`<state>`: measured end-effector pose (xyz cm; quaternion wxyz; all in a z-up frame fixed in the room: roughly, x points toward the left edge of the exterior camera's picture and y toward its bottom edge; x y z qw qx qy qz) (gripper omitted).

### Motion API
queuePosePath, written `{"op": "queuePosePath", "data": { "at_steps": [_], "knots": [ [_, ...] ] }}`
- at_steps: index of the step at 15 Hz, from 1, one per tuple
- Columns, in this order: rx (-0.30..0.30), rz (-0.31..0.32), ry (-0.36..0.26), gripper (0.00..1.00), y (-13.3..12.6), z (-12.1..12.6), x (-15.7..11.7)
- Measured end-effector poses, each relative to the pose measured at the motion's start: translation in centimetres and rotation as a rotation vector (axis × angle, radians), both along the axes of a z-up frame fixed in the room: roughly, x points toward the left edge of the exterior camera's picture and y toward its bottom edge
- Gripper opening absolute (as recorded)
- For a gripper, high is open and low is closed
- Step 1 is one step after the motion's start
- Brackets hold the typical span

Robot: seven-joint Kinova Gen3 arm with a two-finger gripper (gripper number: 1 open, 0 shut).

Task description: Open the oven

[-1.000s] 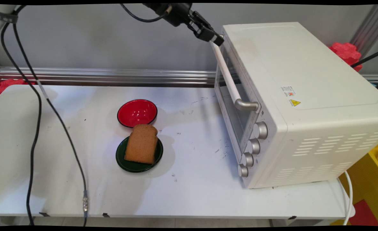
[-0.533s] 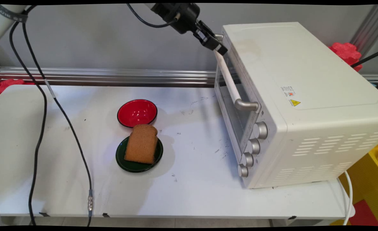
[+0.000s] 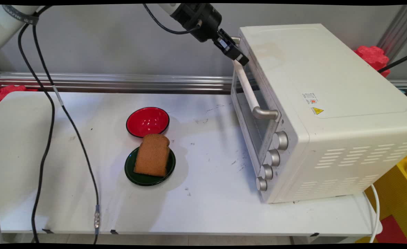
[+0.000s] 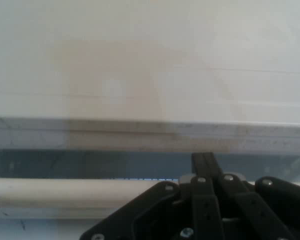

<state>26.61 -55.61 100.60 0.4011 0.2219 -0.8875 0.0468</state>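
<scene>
Main view. My gripper [image 3: 240,59] hung at the top of the scene, reaching down and to the right from the arm, with its tip at the far end of the handle [image 3: 246,86] on the oven [image 3: 314,103]. Whether my fingers were apart, together, or clamped on the bar, I cannot tell from this angle. The oven stood on the right part of the table [image 3: 68,193], its door [image 3: 250,114] shut and facing left. The white handle ran along the door's upper edge, ending in a grey bracket at its near end. Four knobs [image 3: 271,160] sat in a column on the front panel beside the door. Well apart from the oven, near the table's middle, lay a red bowl [image 3: 148,121] and, just in front of it, a green plate [image 3: 150,169] carrying a slice of bread [image 3: 152,155]. The slice lay across the plate, its rounded top overhanging the rim toward the bowl. Black cables [image 3: 44,138] hung down at the left.

Hand view. My gripper [image 4: 210,172] rose from the bottom edge, its black linkage in front of the handle [image 4: 80,191], which crossed the frame as a pale horizontal bar. Above the bar was the door's dark glass [image 4: 90,164], then the oven's white top [image 4: 150,60]. The finger state was not clear here either.
</scene>
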Motion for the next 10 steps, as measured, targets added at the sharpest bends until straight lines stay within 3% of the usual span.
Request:
{"op": "queuePosePath", "data": {
  "at_steps": [10],
  "knots": [
    [-0.013,-0.022,-0.010,0.00,-0.5,-1.2,-1.3]
  ]
}}
